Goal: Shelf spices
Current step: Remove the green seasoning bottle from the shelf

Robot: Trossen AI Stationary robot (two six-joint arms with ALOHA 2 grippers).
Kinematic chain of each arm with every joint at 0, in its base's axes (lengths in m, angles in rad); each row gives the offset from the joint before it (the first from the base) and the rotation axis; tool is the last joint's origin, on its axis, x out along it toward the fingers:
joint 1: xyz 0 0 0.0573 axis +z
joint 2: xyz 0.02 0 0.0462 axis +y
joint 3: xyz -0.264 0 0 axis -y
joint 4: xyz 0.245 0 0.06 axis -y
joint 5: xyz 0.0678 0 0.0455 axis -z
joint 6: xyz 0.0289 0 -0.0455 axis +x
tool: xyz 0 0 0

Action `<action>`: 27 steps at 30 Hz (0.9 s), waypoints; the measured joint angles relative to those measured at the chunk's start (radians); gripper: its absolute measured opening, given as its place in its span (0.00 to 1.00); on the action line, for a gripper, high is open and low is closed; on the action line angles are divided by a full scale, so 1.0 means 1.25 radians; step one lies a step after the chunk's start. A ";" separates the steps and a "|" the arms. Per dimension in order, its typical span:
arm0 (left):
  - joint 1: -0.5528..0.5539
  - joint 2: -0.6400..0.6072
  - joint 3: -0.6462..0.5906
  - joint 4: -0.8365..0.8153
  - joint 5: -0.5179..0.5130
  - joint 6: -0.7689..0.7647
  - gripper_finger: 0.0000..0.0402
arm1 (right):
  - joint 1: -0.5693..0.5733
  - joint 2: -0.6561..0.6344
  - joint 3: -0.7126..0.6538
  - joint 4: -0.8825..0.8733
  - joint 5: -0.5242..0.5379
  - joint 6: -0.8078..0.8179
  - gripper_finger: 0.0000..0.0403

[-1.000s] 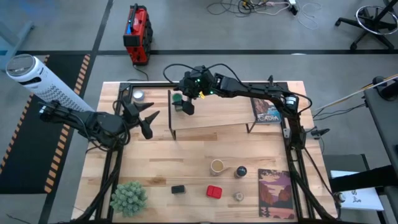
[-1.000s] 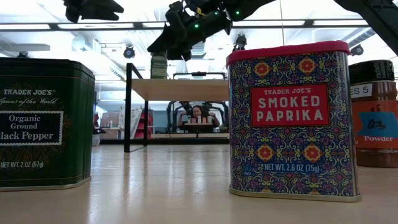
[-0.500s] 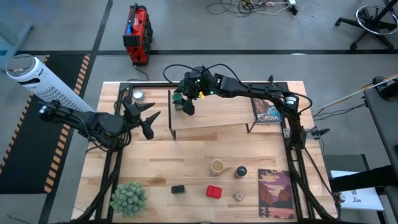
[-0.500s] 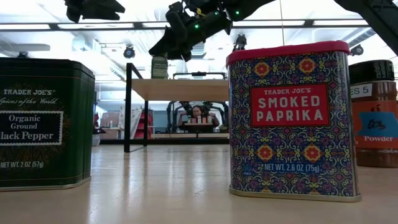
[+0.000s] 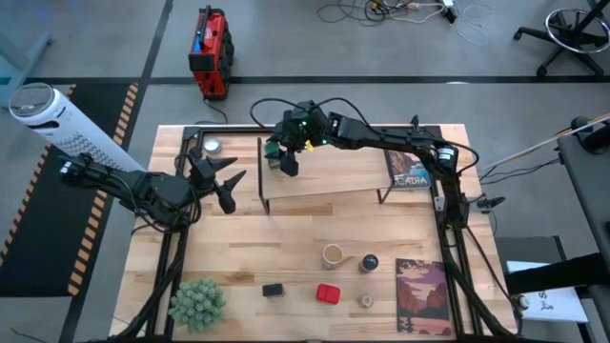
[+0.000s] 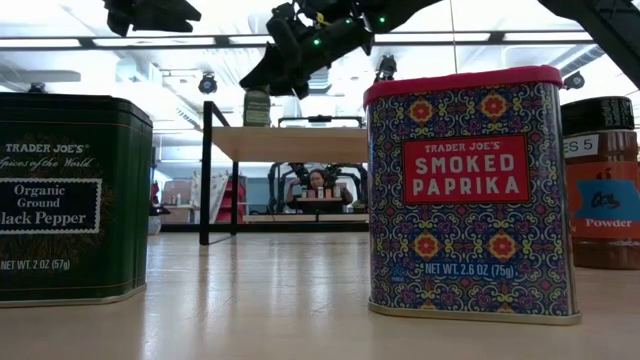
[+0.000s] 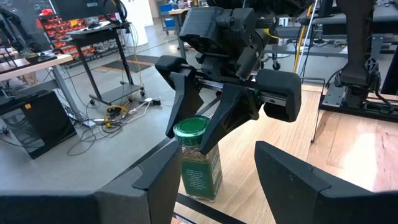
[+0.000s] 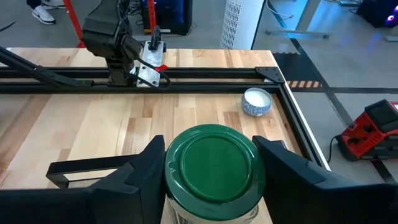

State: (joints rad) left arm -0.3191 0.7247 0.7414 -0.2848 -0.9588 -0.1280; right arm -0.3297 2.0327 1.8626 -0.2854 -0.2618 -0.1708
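Observation:
A green-lidded jar (image 5: 273,151) of spice stands upright on the left end of the shelf (image 5: 334,181), its base on the pale board (image 6: 290,143). My right gripper (image 5: 282,158) reaches over the shelf from the right and is shut on this jar (image 7: 199,162). Well left of the shelf, my left gripper (image 5: 227,183) hangs open and holds nothing. On the near part of the table stand the other spices: a tan cylinder (image 5: 333,254), a dark-lidded jar (image 5: 369,262), a dark tin (image 5: 274,290), a red tin (image 5: 329,293) and a small pale jar (image 5: 366,301). My right gripper pinches the jar at its green lid (image 8: 175,163), with one finger (image 8: 146,171) on each side. The fingers slant down at it from the table's right. The jar stays upright with its base on the shelf board (image 7: 205,196).
A fuzzy green plant ball (image 5: 198,302) sits at the near left. One book (image 5: 422,295) lies at the near right and another (image 5: 410,171) leans by the shelf's right end. A small white bowl (image 5: 212,146) stands at the far left. Black frame rails (image 8: 93,81) edge the table.
My right gripper has kept its place and drawn its fingers in on the green-lidded jar's lid. The jar stands where it stood.

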 joint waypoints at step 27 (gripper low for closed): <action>0.000 -0.006 0.000 -0.016 0.023 -0.002 0.48 | 0.078 -0.031 0.080 -0.213 0.000 -0.003 0.46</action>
State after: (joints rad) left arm -0.3195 0.7174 0.7414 -0.3046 -0.9298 -0.1310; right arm -0.2317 1.9935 1.9621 -0.5519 -0.2619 -0.1749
